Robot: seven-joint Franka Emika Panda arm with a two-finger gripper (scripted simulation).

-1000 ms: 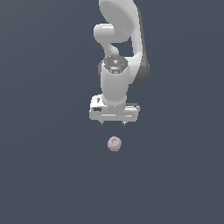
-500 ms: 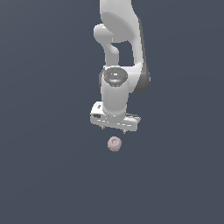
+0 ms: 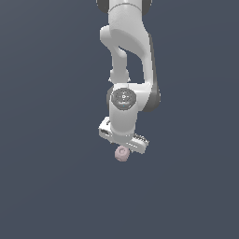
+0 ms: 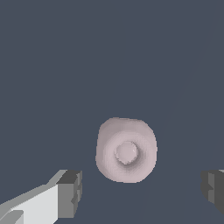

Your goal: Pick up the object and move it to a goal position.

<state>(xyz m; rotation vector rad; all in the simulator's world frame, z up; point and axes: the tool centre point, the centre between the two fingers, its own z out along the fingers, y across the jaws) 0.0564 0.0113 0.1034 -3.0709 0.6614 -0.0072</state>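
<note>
Object (image 3: 122,153): a small pale pink rounded knob with a central dimple, lying on the plain dark grey surface (image 3: 51,186). The white gripper (image 3: 124,145) hangs directly above it. In the wrist view the object (image 4: 126,150) sits between the two dark fingertips (image 4: 71,193), spread wide, gripping nothing.

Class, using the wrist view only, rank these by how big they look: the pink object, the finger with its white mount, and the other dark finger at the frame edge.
1. Pink object
2. Finger with white mount
3. Finger at the frame edge, cropped, so its true size is unsure.
</note>
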